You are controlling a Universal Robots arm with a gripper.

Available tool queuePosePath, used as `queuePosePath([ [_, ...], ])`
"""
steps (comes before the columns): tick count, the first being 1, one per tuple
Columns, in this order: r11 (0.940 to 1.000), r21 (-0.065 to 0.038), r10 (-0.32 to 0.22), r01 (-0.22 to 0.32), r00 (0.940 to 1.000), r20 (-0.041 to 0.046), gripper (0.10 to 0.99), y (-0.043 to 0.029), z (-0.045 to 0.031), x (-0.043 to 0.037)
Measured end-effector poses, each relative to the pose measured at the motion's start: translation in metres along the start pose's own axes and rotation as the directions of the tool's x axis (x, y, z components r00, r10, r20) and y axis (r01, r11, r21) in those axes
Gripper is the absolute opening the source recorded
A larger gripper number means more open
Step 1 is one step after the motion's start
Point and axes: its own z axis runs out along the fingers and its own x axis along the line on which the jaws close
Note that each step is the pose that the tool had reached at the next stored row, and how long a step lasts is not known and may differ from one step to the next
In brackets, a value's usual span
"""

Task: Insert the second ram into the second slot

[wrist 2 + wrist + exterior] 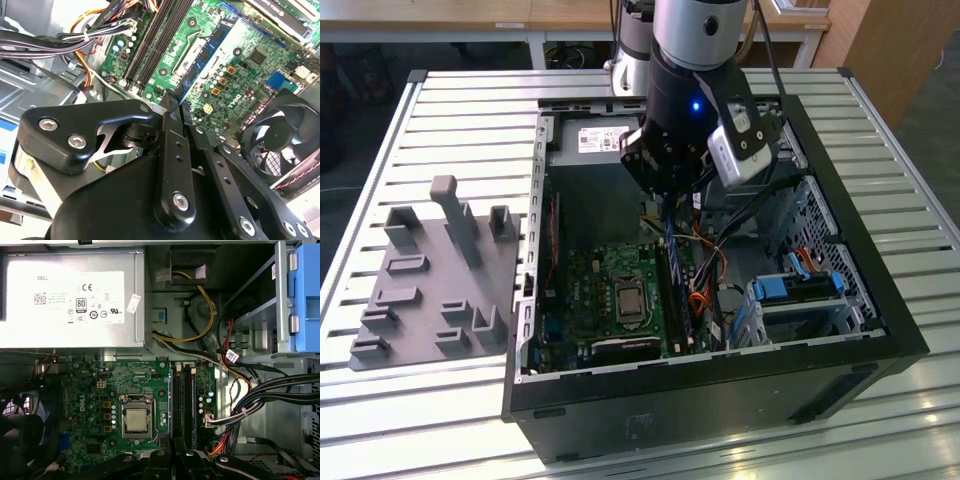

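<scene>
The fingers are drawn close together, with only a sliver of gap between them. They seem to be pinching the second ram, which appears in the exterior view as a thin dark-blue strip hanging below them (edge-on, so this is a reading of it, not a plain sight). It hangs along the length of the two memory slots, which run side by side on the green motherboard just beside the processor socket. It looks raised above them rather than seated, and I cannot tell which slot it lines up with.

Several things could go wrong here. If the stick is slightly tilted or off the slot's line, its lower edge would land on the slot wall or an end latch instead of dropping in. Pressing down then would lever it askew in so narrow a hold, or load the board. The bundle of cables lies near the slots on the side away from the socket and could catch a finger.

Farther out are the fan, the power supply and the light-blue drive tabs. All sit inside the open case on the slatted desk, with a grey fixture beside it.
</scene>
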Motion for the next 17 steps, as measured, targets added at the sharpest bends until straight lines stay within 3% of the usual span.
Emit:
queuePosePath([
  [17,1.0000,0.000,0.000,0.000,1.0000,0.0000,0.137,-0.0001,0.0034,-0.0001],
])
